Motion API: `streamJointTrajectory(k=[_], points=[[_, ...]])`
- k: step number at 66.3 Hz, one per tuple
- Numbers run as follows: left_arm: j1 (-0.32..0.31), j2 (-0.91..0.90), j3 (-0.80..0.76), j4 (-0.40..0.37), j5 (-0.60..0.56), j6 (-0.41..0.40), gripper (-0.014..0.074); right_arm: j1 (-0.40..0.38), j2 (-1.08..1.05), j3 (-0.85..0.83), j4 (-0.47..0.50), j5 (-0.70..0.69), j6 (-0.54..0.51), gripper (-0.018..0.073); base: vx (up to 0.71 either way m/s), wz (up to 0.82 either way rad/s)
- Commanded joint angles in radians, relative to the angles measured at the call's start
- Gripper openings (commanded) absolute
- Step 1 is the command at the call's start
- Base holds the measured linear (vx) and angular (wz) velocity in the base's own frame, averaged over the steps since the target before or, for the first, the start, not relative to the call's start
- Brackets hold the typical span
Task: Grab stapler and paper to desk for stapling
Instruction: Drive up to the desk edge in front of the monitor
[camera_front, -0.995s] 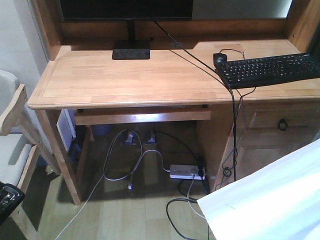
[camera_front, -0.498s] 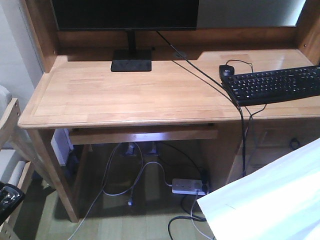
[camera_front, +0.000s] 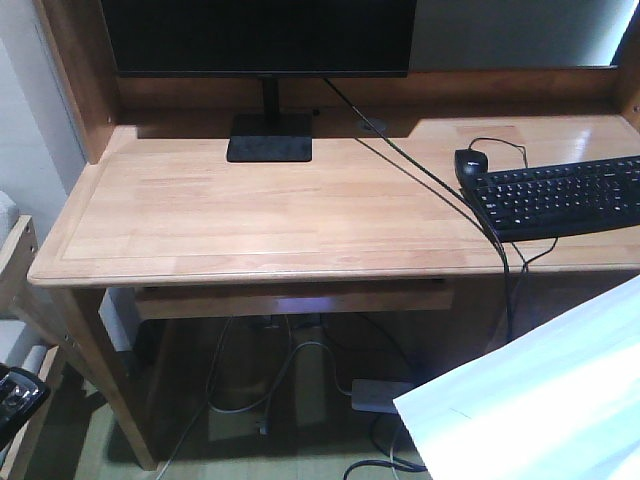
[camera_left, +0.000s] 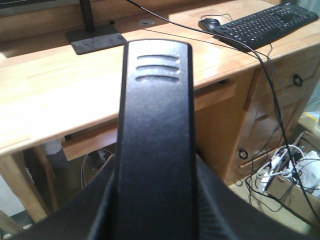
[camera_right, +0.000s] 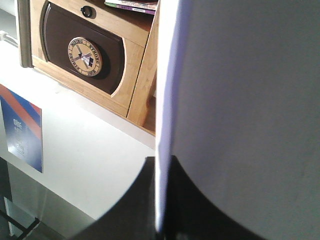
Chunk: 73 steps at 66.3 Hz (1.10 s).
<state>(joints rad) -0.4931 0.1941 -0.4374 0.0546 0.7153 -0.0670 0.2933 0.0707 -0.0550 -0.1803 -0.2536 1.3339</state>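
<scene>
The black stapler (camera_left: 156, 125) fills the middle of the left wrist view, pointing toward the desk (camera_left: 45, 100), and my left gripper (camera_left: 155, 205) is shut on it. The white paper (camera_front: 540, 400) hangs at the front view's bottom right, below and in front of the desk (camera_front: 250, 215). In the right wrist view the paper (camera_right: 240, 100) stands edge-on, pinched between the dark fingers of my right gripper (camera_right: 160, 200). The desk's left and middle surface lies bare ahead of both grippers.
A monitor (camera_front: 260, 35) on a black base (camera_front: 270, 138) stands at the desk's back. A black keyboard (camera_front: 560, 195) and mouse (camera_front: 470, 160) lie at right, with a cable crossing the top. Cables and a power strip (camera_front: 380, 395) lie underneath. A wooden chair (camera_front: 15, 270) is at left.
The desk has come closer and sits lower in the front view. The paper and the held stapler keep their places in the frame.
</scene>
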Motion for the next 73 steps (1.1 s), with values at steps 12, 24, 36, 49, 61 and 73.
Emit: streamJointTrajectory(k=[12, 24, 36, 49, 61, 73], points=[[-0.006, 0.009, -0.030, 0.000, -0.116, -0.002, -0.0007, -0.001, 0.012, -0.030, -0.010, -0.075, -0.003, -0.0005, 0.12, 0.00], [-0.006, 0.009, -0.030, 0.000, -0.116, -0.002, -0.0007, -0.001, 0.012, -0.030, -0.010, -0.075, -0.003, -0.0005, 0.11, -0.01], [-0.006, 0.009, -0.030, 0.000, -0.116, -0.002, -0.0007, -0.001, 0.012, -0.030, -0.010, -0.075, -0.003, -0.0005, 0.11, 0.00], [-0.006, 0.009, -0.030, 0.000, -0.116, -0.002, -0.0007, -0.001, 0.012, -0.030, -0.010, -0.075, -0.003, -0.0005, 0.10, 0.00], [-0.006, 0.009, -0.030, 0.000, -0.116, -0.002, -0.0007, -0.001, 0.012, -0.030, -0.010, -0.075, -0.003, -0.0005, 0.09, 0.00], [-0.006, 0.009, -0.030, 0.000, -0.116, -0.002, -0.0007, -0.001, 0.012, -0.030, -0.010, -0.075, -0.003, -0.0005, 0.09, 0.00]])
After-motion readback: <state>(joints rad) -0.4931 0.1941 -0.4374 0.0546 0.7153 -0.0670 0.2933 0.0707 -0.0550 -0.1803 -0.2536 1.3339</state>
